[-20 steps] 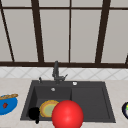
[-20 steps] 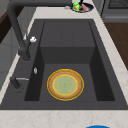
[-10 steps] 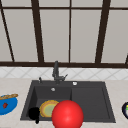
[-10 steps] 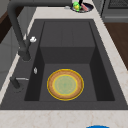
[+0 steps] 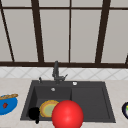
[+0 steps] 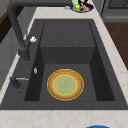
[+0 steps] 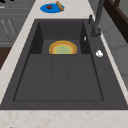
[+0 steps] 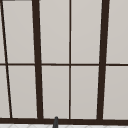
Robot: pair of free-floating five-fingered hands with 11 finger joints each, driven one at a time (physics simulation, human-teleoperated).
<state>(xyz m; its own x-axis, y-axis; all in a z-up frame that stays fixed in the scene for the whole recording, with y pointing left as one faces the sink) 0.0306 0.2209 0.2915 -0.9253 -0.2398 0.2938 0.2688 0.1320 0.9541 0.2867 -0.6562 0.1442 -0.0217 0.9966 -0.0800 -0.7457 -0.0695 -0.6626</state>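
Observation:
A round yellow plate (image 5: pixel 47 108) with a greenish centre lies flat in the left basin of the black sink (image 5: pixel 90 83); it is also seen on the basin floor in the left side view (image 6: pixel 65 84) and the right side view (image 7: pixel 62 48). A big red ball (image 5: pixel 67 115) hangs at the sink's front edge in the front view and covers part of the plate. My left hand (image 5: pixel 33 113) is a small dark shape just left of the ball, over the sink's front left corner, apart from the ball.
A dark faucet (image 5: pixel 56 71) stands behind the basin. A blue plate (image 5: pixel 7 104) with food sits on the left counter. A dark dish (image 5: pixel 125 109) with green bits sits on the right counter. The sink's right half is a flat drainboard (image 7: pixel 60 77).

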